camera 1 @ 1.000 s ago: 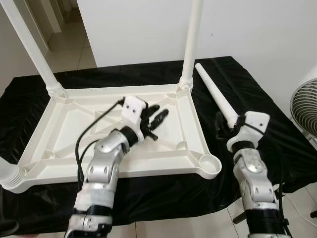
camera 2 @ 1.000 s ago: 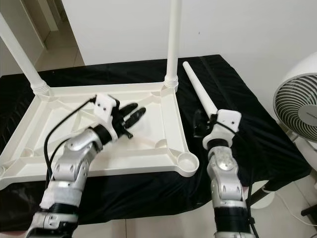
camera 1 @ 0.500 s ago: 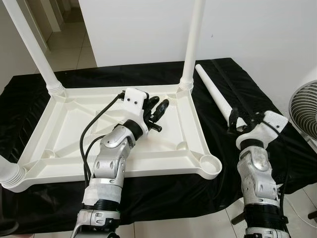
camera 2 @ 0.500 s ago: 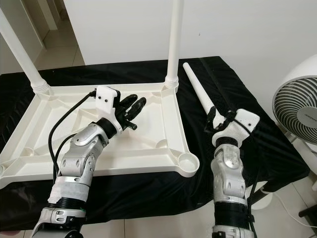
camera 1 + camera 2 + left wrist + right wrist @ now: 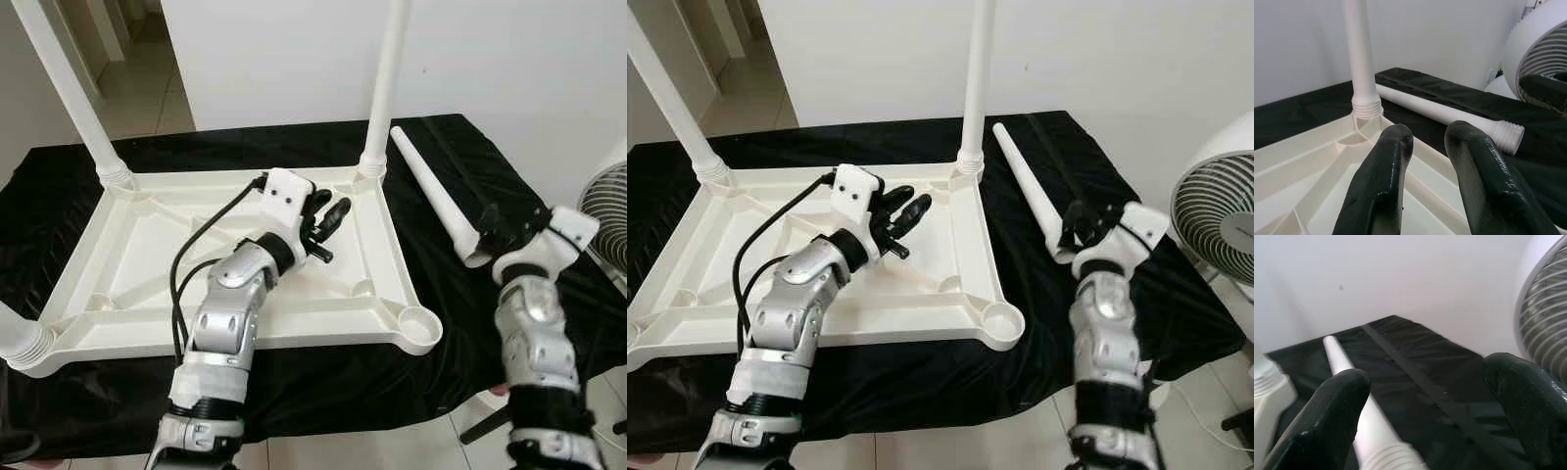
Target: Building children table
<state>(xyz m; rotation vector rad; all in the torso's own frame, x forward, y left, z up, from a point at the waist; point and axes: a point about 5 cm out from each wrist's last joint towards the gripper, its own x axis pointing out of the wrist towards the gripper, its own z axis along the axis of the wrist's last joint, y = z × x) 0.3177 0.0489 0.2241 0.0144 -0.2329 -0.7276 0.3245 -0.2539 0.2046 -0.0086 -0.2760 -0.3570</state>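
Since the earlier frames our right gripper [image 5: 1080, 226] has swung outward along the loose leg [image 5: 434, 195], and our left gripper [image 5: 330, 217] has reached further across the upturned tabletop [image 5: 157, 284]. We see the right gripper's fingers [image 5: 1334, 411] spread wide, above and to the right of the leg's threaded end and holding nothing yet. The left gripper's fingers [image 5: 1382, 171] hang slightly apart, empty, above the tabletop. That leg lies on the black-draped table [image 5: 509, 186], its long axis running from its narrow tip near the far upright leg [image 5: 382, 78] back toward our right gripper, the nearer arm by far. An empty socket [image 5: 418, 320] waits at the near right corner.
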